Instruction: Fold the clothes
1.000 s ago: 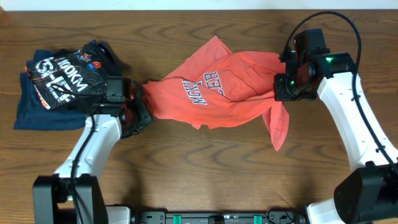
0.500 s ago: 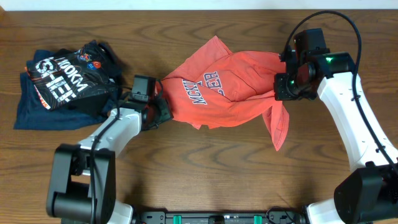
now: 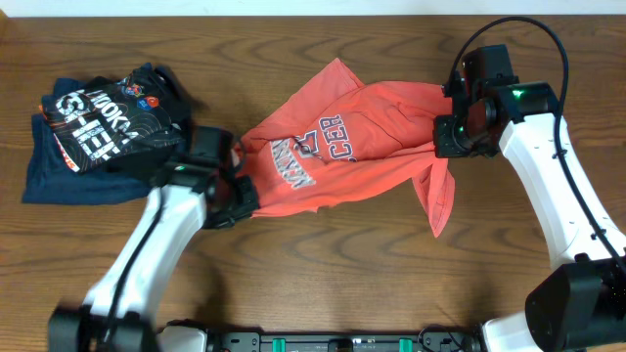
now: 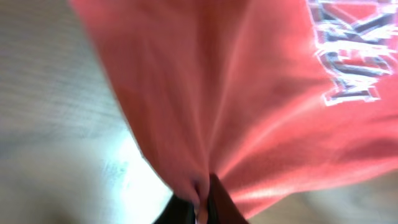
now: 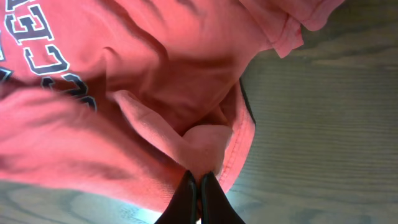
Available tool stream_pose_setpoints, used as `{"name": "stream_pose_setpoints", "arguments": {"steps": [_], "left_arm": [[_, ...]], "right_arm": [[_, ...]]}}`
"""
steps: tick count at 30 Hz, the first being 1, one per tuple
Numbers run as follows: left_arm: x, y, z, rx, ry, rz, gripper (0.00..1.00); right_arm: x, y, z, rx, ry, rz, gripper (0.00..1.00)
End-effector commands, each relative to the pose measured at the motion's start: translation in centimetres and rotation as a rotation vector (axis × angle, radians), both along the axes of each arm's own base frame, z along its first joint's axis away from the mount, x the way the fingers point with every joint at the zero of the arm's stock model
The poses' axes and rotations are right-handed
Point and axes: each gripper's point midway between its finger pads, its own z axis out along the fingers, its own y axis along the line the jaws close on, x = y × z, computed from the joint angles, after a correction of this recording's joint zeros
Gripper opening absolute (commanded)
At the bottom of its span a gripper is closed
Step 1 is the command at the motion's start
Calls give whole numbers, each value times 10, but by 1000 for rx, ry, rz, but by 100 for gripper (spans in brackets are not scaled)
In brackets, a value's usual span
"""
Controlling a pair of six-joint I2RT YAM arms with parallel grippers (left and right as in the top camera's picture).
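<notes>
The clothes, a coral-red shirt (image 3: 357, 161) with dark-and-white lettering, hang stretched between both grippers above the middle of the table. My left gripper (image 3: 241, 196) is shut on the shirt's left edge; in the left wrist view the fabric (image 4: 249, 93) bunches into the closed left gripper (image 4: 203, 202). My right gripper (image 3: 439, 137) is shut on the shirt's right side. In the right wrist view a fold of the shirt (image 5: 155, 93) is pinched in the right gripper (image 5: 198, 186). A loose flap (image 3: 438, 200) hangs below the right gripper.
A pile of navy and black garments (image 3: 98, 137) with white lettering lies at the left, just behind my left arm. Bare wooden table (image 3: 333, 274) runs along the front and at the far right (image 5: 336, 124).
My left gripper has closed on the shirt's left edge and drawn it toward the front of the table, turning the lettering. The right arm has held still.
</notes>
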Motion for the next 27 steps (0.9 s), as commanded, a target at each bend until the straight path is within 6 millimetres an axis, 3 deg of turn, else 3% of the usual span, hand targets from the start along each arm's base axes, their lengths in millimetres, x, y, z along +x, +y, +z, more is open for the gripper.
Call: {"name": "stream_pose_setpoints", "arguments": {"steps": [1,5,8,11,16,18,19,21,27], "left_arm": [[19,3,52,-22,-189,-7,6],[61,6,86,-23,-430,16,6],[92,9,89,2,-524,36,6],[121,12,72,33,-547,54,6],[161,7,21,35,-527,52,6],[167,6,2,39,-503,51,7],[168,6,-7,41,-487,50,15],[166,6,-18,45,-458,48,41],[152,8,-16,67,-423,0,51]], "right_arm": [[3,-6,0,-26,-8,-4,1],[4,-6,1,-26,-10,-4,1],[3,-6,0,-26,-7,-4,1],[2,-6,0,-23,-1,-3,1],[1,-6,0,-23,1,-2,1],[1,-6,0,-23,1,-3,1],[1,-6,0,-24,1,-2,1],[1,-6,0,-24,2,-3,1],[1,-6,0,-24,2,-3,1]]}}
